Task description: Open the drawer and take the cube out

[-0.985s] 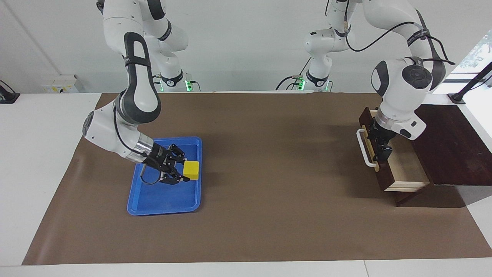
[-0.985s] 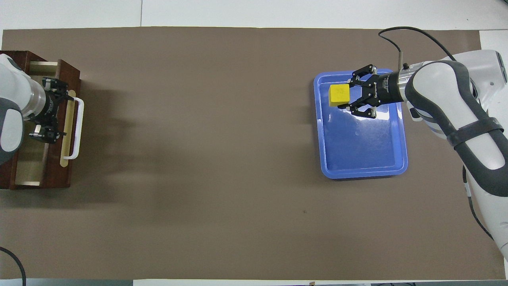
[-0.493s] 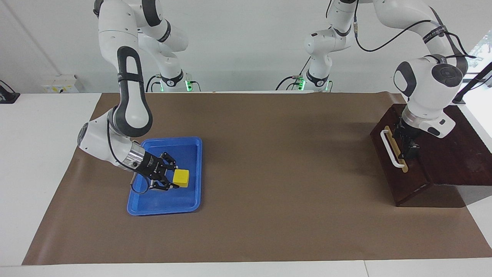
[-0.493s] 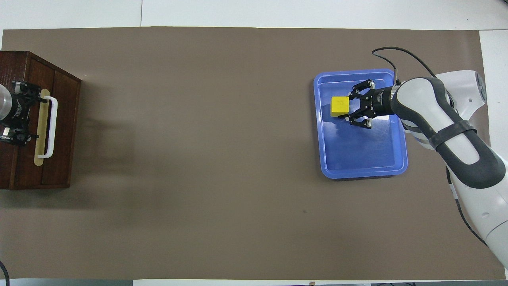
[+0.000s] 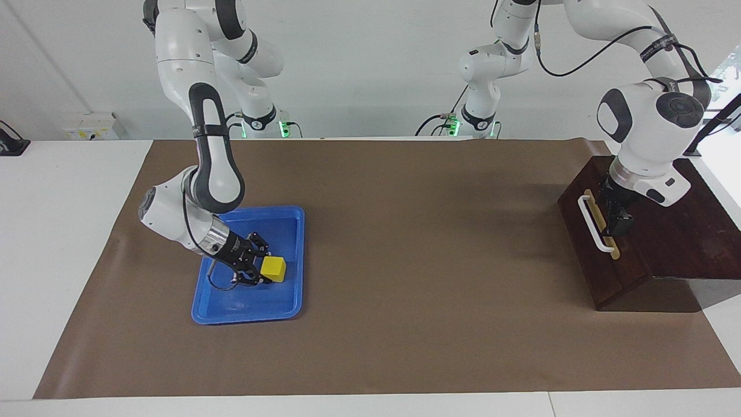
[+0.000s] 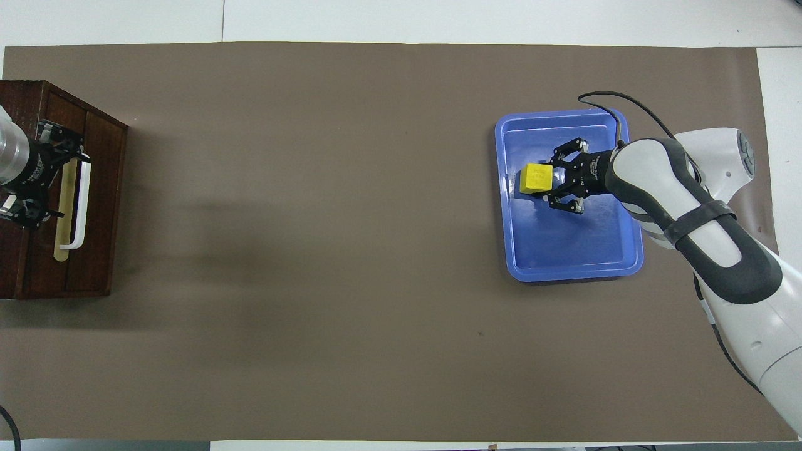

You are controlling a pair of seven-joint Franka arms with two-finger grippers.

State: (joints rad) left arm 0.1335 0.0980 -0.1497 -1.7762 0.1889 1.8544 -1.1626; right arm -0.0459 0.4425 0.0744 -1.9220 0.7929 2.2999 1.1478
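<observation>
Yellow cube low in blue tray, gripped between right tool fingertips. Drawer shut; left tool spread wide above white handle, holding nothing. Risk: early release tumbles cube against tray wall.

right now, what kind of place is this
Probably a robotics lab: two white robot arms mounted at a table covered with a brown mat, with staged props, a blue tray and wooden drawer box.
</observation>
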